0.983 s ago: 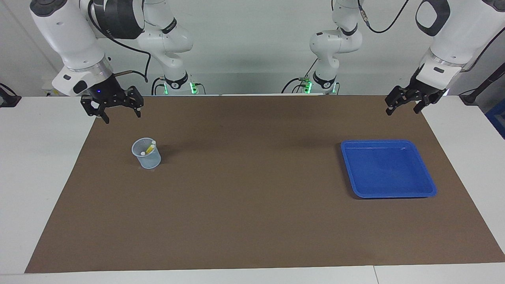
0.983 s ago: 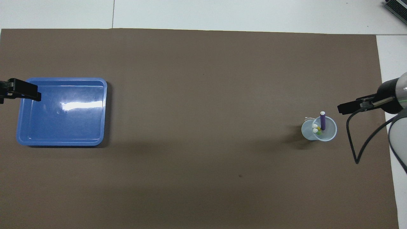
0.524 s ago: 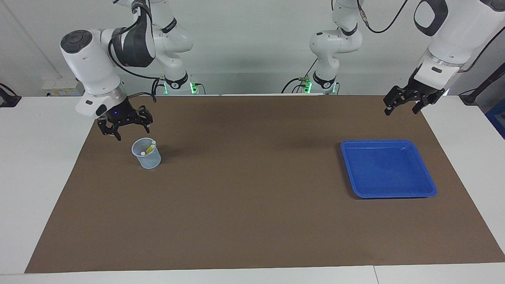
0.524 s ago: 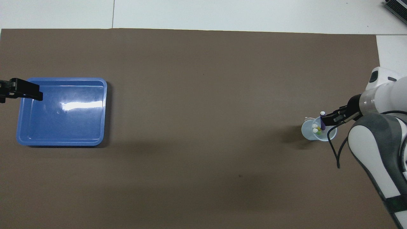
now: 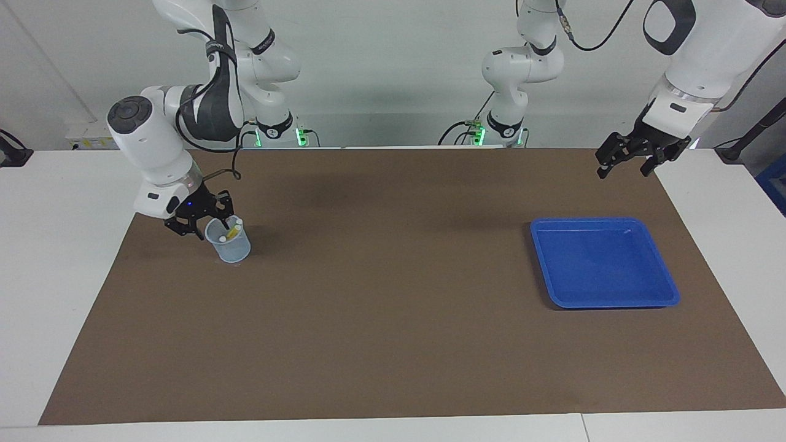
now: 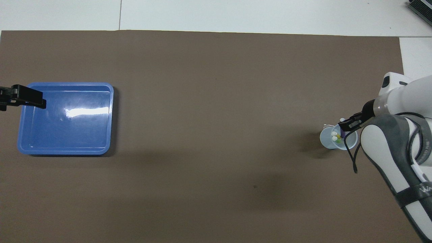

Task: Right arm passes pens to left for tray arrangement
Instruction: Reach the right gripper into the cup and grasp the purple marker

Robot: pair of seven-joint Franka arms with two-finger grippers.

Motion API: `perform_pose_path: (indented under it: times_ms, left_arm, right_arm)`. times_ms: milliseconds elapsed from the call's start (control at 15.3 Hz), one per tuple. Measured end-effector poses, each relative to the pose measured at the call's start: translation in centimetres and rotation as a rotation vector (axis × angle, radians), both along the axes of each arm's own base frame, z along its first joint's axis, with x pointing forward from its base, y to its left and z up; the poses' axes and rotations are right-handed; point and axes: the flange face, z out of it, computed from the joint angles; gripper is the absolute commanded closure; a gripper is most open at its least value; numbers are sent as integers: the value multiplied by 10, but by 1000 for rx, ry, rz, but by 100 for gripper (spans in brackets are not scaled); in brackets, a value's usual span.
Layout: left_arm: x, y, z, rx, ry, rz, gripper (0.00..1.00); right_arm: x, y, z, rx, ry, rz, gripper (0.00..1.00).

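A small pale blue cup stands on the brown mat toward the right arm's end and holds the pens. The yellow pen shows at its rim. In the overhead view the cup holds the purple pen upright, with two whitish pen ends beside it. My right gripper is open and down at the cup's rim, around the purple pen in the overhead view. The blue tray lies empty toward the left arm's end. My left gripper waits open in the air over the mat.
The brown mat covers most of the white table. In the overhead view the left gripper overlaps the tray's rim. Both arm bases stand at the robots' edge of the table.
My right gripper has come down from above the mat's corner to the cup and now sits at its rim by the purple pen. The left gripper has barely moved.
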Motion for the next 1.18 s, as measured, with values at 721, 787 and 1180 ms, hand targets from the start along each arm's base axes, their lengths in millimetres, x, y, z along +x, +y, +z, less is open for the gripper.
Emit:
perform_pose_path:
  times_ms: [721, 787, 1180]
  left_arm:
    - [-16, -3, -9, 3, 40, -6, 0]
    - [-17, -3, -9, 3, 40, -5, 0]
    - [-18, -3, -8, 3, 38, -4, 0]
  right_arm:
    - [4, 8, -17, -1, 19, 12, 50]
    - [5, 8, -17, -2, 11, 12, 50]
    - [9, 8, -21, -4, -4, 11, 66]
